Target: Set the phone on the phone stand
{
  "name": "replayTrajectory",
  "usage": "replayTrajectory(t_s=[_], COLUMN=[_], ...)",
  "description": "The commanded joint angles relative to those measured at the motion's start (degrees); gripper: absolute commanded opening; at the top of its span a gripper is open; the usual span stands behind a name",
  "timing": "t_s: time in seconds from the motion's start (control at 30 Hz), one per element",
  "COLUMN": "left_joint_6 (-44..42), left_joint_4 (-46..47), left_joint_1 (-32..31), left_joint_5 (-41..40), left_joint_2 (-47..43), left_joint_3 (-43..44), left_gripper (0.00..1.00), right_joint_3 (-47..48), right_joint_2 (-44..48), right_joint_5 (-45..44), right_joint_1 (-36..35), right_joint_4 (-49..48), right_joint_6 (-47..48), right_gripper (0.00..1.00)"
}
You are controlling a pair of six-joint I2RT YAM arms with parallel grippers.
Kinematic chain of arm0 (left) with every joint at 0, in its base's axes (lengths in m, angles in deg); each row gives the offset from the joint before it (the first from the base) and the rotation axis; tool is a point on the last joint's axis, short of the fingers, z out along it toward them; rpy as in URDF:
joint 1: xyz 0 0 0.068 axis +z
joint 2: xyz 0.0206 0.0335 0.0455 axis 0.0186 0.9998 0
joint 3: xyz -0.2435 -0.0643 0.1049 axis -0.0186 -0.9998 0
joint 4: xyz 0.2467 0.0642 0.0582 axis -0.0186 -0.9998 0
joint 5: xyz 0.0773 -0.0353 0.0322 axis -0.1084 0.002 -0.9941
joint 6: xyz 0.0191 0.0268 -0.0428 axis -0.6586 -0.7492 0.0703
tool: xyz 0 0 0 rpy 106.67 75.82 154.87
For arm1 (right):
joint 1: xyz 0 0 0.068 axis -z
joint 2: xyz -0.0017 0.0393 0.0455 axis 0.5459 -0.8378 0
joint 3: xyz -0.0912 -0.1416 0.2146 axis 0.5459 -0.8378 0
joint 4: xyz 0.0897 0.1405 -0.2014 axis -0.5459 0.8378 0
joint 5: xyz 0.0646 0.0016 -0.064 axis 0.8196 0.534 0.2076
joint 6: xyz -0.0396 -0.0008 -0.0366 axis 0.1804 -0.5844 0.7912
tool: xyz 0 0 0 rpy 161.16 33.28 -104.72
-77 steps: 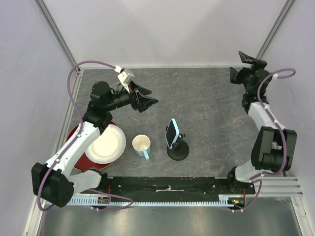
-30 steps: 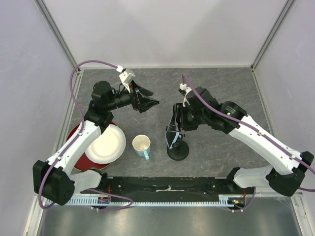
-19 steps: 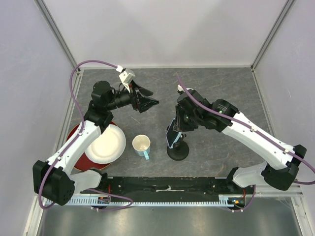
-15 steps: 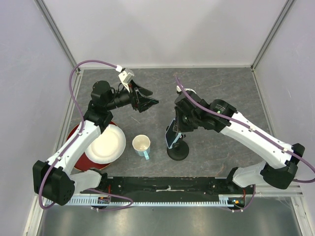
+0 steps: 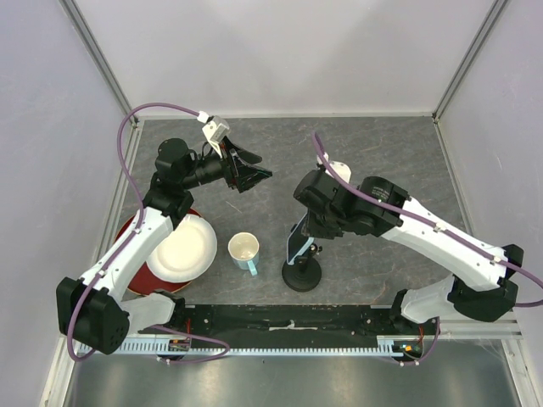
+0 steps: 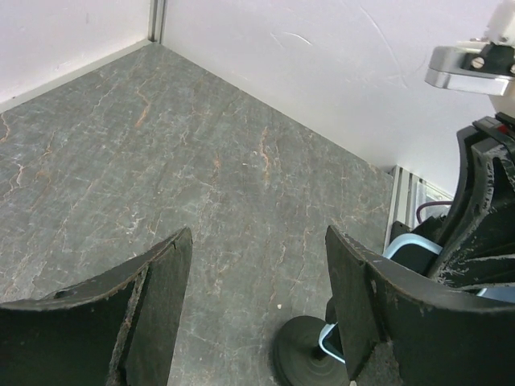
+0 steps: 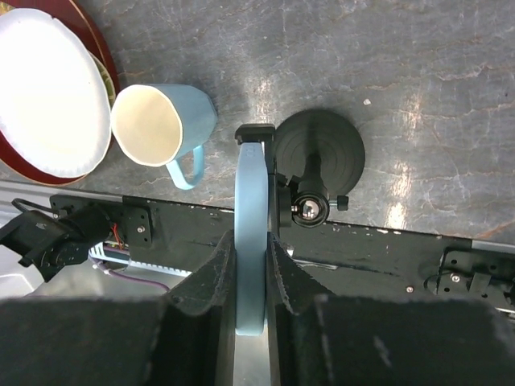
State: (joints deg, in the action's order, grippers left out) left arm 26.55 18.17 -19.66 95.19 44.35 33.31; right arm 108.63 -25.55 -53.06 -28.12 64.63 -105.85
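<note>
The phone [image 7: 250, 185], seen edge-on with its light blue case, stands upright with its far end in the clamp of the phone stand [image 7: 322, 153]. My right gripper [image 7: 250, 238] is shut on the phone's near end, one finger on each face. From above, the right gripper [image 5: 307, 227] sits over the phone [image 5: 296, 248] and the stand's round base [image 5: 302, 275]. My left gripper [image 5: 257, 174] hangs open and empty over the table's back left. In its own view the left gripper [image 6: 256, 241] looks toward the stand's base [image 6: 310, 358].
A light blue cup [image 5: 244, 249] stands just left of the stand. A white plate [image 5: 182, 248] on a red plate [image 5: 134, 227] lies further left, under the left arm. The black rail [image 5: 288, 318] runs along the near edge.
The right arm swung in from the far right and its jaws closed on the phone. The stand's base has since shifted a little toward the near edge. The left arm barely moved.
</note>
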Motion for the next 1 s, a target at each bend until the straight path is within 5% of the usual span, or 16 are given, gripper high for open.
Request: replayTrajectory(t_s=[0.0, 0.57, 0.87, 0.97], left_joint_6=[1.91, 2.08, 2.17, 2.26], left_joint_4=[0.74, 0.74, 0.82, 0.91], left_joint_1=[0.25, 0.25, 0.25, 0.16], left_joint_5=[0.63, 0.63, 0.80, 0.89], left_joint_2=[-1.50, -2.47, -2.82, -2.64], left_joint_3=[2.22, 2.22, 2.13, 2.13], left_gripper=[0.74, 0.74, 0.74, 0.74], right_joint_3=[1.82, 2.70, 2.78, 2.78], right_joint_2=[2.16, -5.22, -5.84, -5.49], right_joint_5=[-8.70, -21.46, -21.37, -20.50], right_joint_1=[-3.73, -13.67, -15.25, -15.60], right_joint_4=[0.12, 3.47, 2.77, 1.89], right_joint_6=[-11.30, -17.92, -16.16, -14.05], right_gripper=[0.00, 0.02, 0.39, 0.60])
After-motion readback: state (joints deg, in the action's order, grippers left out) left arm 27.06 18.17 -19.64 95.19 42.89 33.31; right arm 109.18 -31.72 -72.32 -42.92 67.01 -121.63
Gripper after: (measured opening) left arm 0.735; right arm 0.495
